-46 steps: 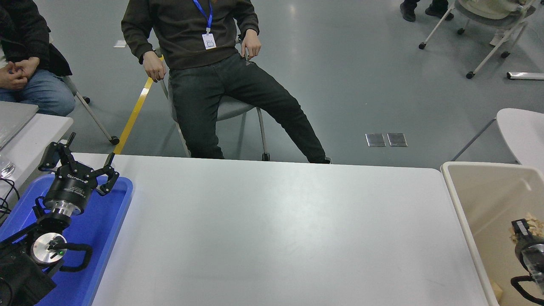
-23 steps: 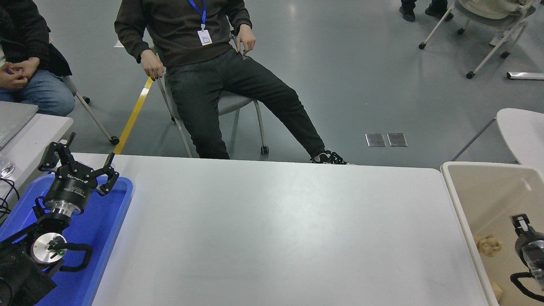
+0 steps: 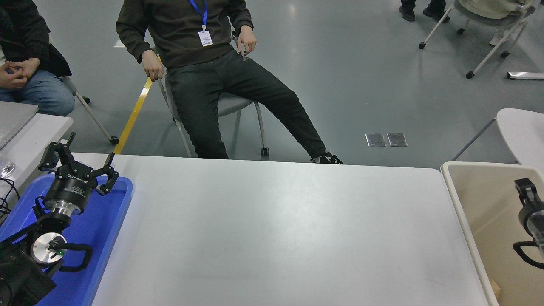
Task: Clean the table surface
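The table surface (image 3: 276,229) is a wide white-grey top that fills the middle of the head view, and nothing lies on it. My right gripper (image 3: 526,189) comes in at the right edge and hangs over the beige bin (image 3: 457,199). Only part of it shows, and I see nothing in it. My left gripper (image 3: 87,151) is parked open and empty at the lower left, above the blue tray (image 3: 106,221).
A small beige scrap (image 3: 495,290) lies in the bin's near corner. A seated person (image 3: 204,63) is at the far side and another person (image 3: 25,63) sits at the upper left. A second table (image 3: 29,136) stands to the left.
My right gripper held a beige wad, which then lay loose in the bin. The gripper has since moved up the picture and the wad no longer shows. The seated person shifted their legs.
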Action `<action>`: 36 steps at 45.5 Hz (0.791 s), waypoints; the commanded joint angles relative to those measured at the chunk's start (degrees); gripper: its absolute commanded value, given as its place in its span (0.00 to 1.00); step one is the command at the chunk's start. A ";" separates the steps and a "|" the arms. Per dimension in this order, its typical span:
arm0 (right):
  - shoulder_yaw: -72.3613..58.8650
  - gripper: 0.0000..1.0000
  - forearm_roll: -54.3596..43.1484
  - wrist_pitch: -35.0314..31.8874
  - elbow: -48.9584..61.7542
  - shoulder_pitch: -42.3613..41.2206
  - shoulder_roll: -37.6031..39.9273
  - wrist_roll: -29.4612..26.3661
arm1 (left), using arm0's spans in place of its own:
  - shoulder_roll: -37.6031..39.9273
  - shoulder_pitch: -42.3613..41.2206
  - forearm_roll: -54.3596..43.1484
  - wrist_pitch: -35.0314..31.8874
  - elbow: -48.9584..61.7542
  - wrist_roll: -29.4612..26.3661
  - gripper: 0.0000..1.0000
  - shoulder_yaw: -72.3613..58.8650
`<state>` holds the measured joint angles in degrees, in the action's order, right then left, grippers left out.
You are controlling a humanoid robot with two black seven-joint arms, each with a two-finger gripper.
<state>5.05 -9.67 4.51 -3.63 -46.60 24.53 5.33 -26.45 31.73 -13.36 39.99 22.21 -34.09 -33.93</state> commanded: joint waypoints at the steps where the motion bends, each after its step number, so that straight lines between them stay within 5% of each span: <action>1: 8.56 0.99 0.00 0.14 -9.02 -8.85 6.49 0.04 | 0.00 0.00 0.00 0.00 0.02 -0.01 1.00 0.00; 14: 30.62 0.99 0.01 0.49 -21.06 -13.60 9.40 0.04 | 0.00 0.00 0.00 0.00 0.02 -0.01 1.00 0.00; 36: 43.81 0.99 -0.08 0.32 -36.53 -13.08 9.49 1.17 | 0.00 0.00 0.00 0.00 0.02 -0.01 1.00 0.00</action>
<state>41.72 -9.69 4.99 -33.50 -59.92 34.11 5.57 -26.45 31.73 -13.36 39.99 22.19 -34.08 -33.93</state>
